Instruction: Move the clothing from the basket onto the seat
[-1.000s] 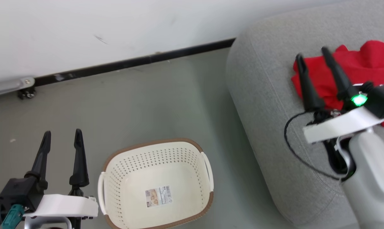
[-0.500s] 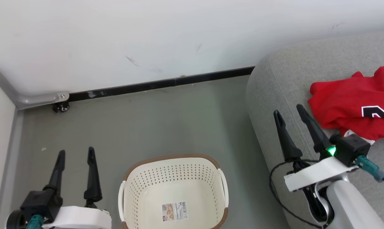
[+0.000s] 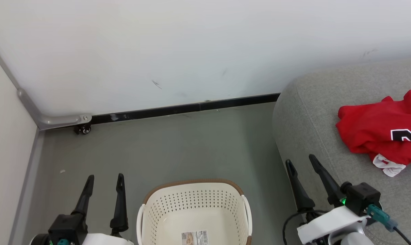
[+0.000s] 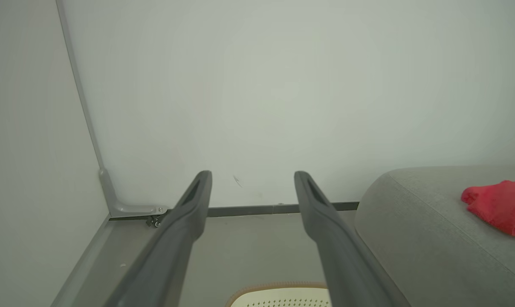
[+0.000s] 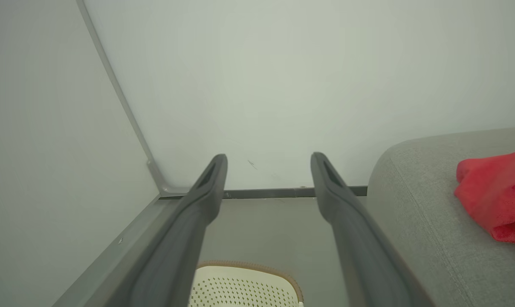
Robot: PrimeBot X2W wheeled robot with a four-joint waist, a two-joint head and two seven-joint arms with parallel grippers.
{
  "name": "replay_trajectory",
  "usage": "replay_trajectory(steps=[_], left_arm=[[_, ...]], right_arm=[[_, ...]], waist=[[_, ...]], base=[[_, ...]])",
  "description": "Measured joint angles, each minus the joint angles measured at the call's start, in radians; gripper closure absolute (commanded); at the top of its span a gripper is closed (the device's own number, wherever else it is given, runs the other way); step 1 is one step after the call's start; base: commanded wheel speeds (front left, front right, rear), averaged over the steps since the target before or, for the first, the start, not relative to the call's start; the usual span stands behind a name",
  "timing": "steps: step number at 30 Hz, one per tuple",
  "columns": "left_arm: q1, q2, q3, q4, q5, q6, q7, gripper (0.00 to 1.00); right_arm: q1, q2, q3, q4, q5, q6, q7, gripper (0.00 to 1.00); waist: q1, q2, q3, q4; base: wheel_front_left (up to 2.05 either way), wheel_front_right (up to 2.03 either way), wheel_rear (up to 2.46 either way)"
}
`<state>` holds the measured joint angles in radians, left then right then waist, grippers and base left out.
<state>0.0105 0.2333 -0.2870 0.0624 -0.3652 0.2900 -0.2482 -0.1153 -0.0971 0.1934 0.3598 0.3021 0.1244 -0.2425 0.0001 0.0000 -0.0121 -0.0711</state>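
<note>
my left pincer (image 3: 105,176) and my right pincer (image 3: 299,159) are both spread wide with nothing between their dark fingers, which point toward the white wall (image 3: 192,51). the clothing (image 3: 372,132) lies on top of the seat (image 3: 314,112), at the right edge of the head view. it is a crumpled red heap with black-and-white lettering on its right side and a bit of white trim (image 3: 389,167) poking out underneath. how many garments make up the heap i cannot tell. the seat is grey woven fabric with a rounded corner, standing on the grey-green floor (image 3: 178,146) by the wall. the basket (image 3: 193,181), cream perforated plastic with a brown rim, sits on the floor between my two pincers, near the seat's left flank and well apart from the clothing. a barcode sticker (image 3: 194,237) shows on its pale bottom. my left pincer hangs over the floor just left of the basket. my right one hangs at the seat's near left edge, apart from the red heap. a black baseboard (image 3: 185,109) runs along the foot of the wall, and a small caster (image 3: 83,129) sits in the corner beneath a bent grey metal rail (image 3: 61,119).
</note>
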Motion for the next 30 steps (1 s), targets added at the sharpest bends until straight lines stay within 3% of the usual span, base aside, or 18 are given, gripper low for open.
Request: replay_trajectory(steps=[8,30], left_arm=[[0.01,0.002,-0.029,0.04,0.002,-0.027,0.0,0.0],[0.005,-0.005,0.024,0.099,-0.013,-0.023,0.0,0.0]], right_arm=[[0.063,0.023,-0.03,-0.008,-0.055,0.0,0.026,0.0],[0.117,0.042,-0.063,-0.083,-0.102,0.0,0.076,0.0]], waist=[[0.0,0.0,-0.027,0.008],[0.0,0.0,-0.029,0.006]], base=[[0.0,0.0,0.0],[0.0,0.0,0.0]])
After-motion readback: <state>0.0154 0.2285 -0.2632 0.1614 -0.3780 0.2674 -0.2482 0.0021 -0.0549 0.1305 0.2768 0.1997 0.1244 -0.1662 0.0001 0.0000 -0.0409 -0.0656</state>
